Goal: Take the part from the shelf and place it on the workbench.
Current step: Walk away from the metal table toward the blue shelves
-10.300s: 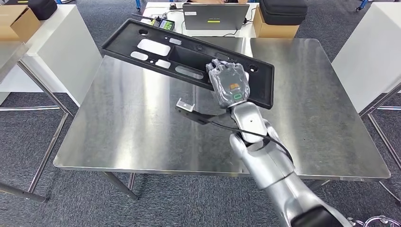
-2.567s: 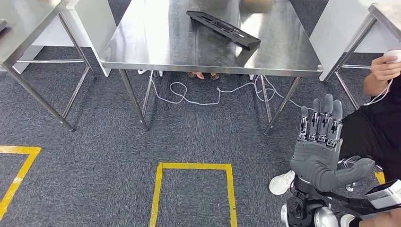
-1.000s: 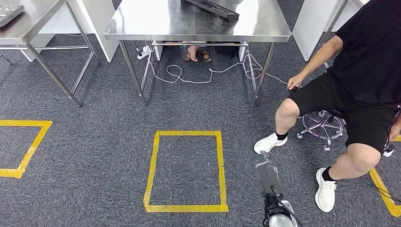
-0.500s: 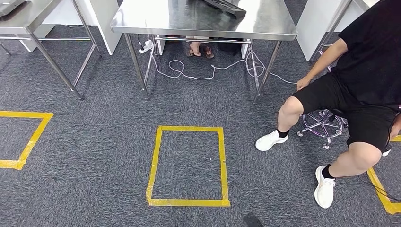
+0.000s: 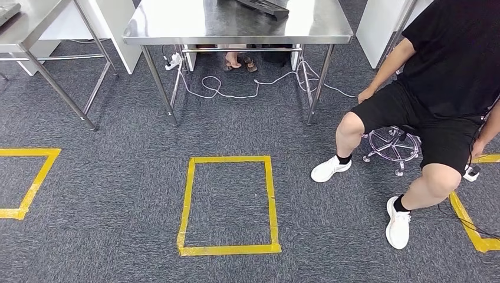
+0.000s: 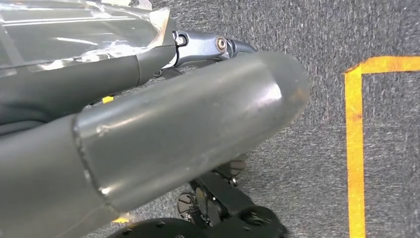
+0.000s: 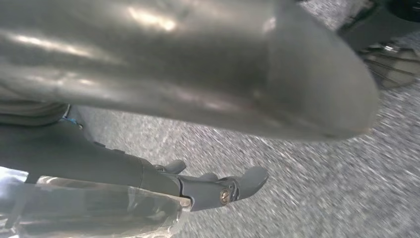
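Far ahead of both hands' fingers, black part on steel worktop; fingers' state impossible to tell, nothing visibly held.

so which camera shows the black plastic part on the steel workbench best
The head view: the long black plastic part lies on the shiny steel workbench at the picture's top edge, cut off by the frame. The left and right wrist views look down at grey carpet past each hand's thumb, not at the part.

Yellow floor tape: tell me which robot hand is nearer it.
Left, seemingly. The left hand hangs beside a corner of yellow tape on the carpet; the right hand hangs over grey carpet with no tape by it.
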